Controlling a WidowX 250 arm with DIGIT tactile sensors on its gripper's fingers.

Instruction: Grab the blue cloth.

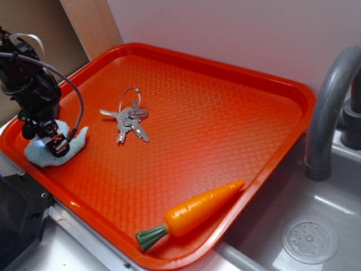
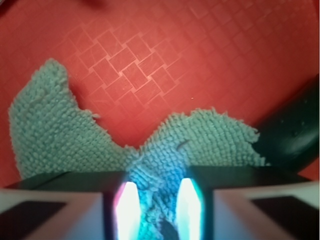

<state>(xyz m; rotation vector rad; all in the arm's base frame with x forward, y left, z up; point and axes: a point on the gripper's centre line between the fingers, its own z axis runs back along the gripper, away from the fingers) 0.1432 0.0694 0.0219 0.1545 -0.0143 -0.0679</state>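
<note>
The robot's black hand (image 1: 49, 141) is down on the small, ragged, pale blue-grey terry cloth (image 1: 42, 153), its fingers (image 2: 82, 207) narrowed with a bunched fold of the fabric pinched between them. The cloth lies directly beneath the hand on the red textured plastic tray surface (image 1: 214, 118). The grasp looks made; lifting remains.

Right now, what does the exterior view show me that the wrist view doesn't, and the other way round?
Only the exterior view shows the key bunch, the toy carrot, the sink and faucet, and the whole orange tray.

Only the wrist view shows the cloth's fuzzy pile bunched between the two fingers, so the end effector looks closed on it.

Both show the blue cloth lying on the tray, with the end effector on it.
</note>
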